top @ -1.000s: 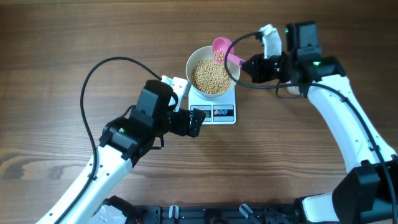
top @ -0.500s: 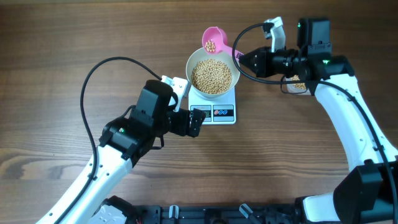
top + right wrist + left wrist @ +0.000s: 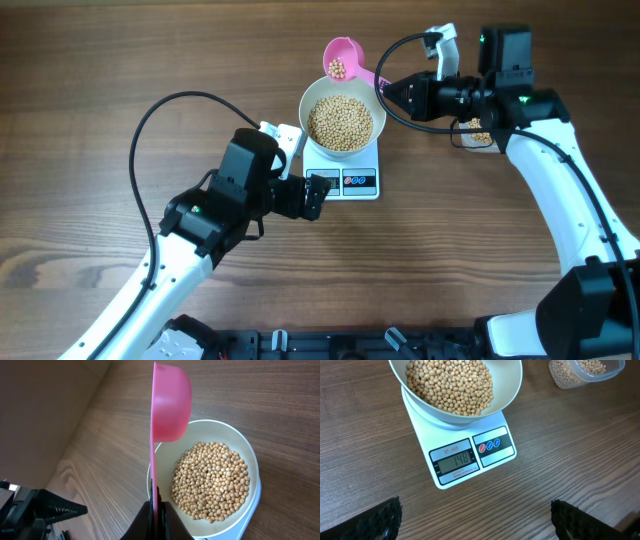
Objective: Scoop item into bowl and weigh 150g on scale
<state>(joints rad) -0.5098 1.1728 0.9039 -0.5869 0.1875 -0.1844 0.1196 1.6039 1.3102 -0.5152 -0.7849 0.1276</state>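
One bowl (image 3: 504, 395), one scale (image 3: 470, 455), one scoop (image 3: 172, 400), one tub (image 3: 565, 377)

Bright, even, diffuse light over the brown wood-grain table (image 3: 90, 80). Soft shadow under the round white bowl (image 3: 511, 385) falls on the flat white square scale (image 3: 492, 427); display digits crisp. Pink plastic scoop (image 3: 172, 405) sharp, evenly lit. Upper-left backdrop in right wrist view soft, featureless.
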